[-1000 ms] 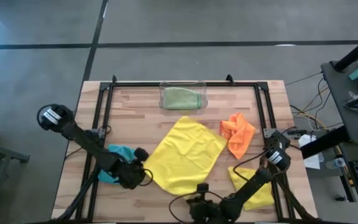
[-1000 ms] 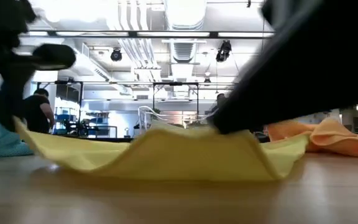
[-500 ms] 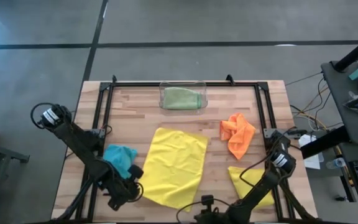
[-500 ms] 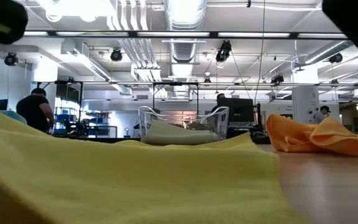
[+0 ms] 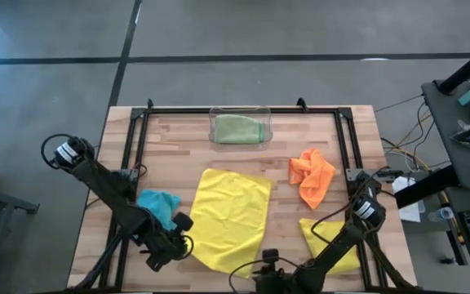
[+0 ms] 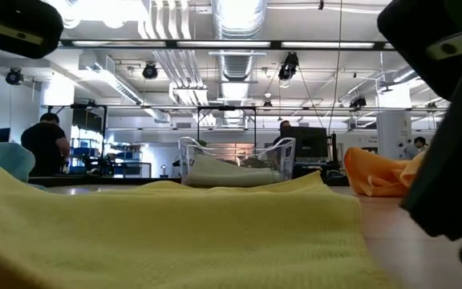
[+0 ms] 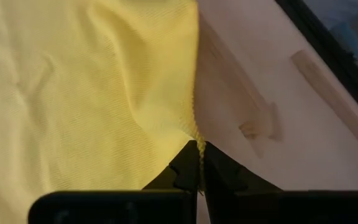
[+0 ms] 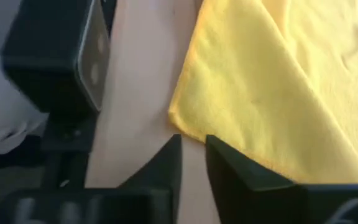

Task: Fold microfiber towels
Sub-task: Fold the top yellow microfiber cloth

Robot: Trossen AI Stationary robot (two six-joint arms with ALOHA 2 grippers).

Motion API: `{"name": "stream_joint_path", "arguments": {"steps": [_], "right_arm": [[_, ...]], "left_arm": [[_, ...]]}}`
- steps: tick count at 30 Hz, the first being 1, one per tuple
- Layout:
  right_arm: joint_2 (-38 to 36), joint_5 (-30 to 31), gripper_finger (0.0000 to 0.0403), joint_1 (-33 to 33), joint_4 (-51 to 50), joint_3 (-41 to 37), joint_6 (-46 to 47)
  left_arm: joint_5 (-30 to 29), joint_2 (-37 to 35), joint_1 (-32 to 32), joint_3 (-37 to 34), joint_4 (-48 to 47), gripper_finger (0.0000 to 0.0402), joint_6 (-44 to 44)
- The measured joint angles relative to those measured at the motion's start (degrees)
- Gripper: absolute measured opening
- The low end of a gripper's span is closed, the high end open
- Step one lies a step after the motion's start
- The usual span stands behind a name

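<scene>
Yellow towel [image 5: 231,216], orange towel [image 5: 311,175], blue towel [image 5: 158,206], pale green towel [image 5: 237,129], striped wooden table [image 5: 178,147].

Overhead, table-level and both wrist cameras share the yellow towel [image 5: 228,216]

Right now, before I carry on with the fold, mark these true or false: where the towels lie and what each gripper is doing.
1. The pale green towel lies inside the clear bin. True.
2. The orange towel is draped over the big yellow towel. False: it lies apart, to its right.
3. The left gripper is shut on the big yellow towel's edge. True.
4. The right gripper pinches that towel. False: its fingers stand slightly apart, the corner just beyond them.
5. The blue towel is spread flat. False: it is bunched.
</scene>
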Motion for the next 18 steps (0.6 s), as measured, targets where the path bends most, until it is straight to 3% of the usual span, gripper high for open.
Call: {"name": "stream_joint_path", "arguments": {"steps": [9, 18], "right_arm": [[0.1, 0.0, 0.0183, -0.2, 5.0, -0.5, -7.8], [0.3, -4.4, 0.0178, -3.1, 11.1, -4.3, -12.5]], "left_arm": [[-0.2, 0.0, 0.4, -0.2, 0.0, 0.0, 0.0], [-0.1, 0.0, 0.7, -0.2, 0.0, 0.0, -0.2]]}}
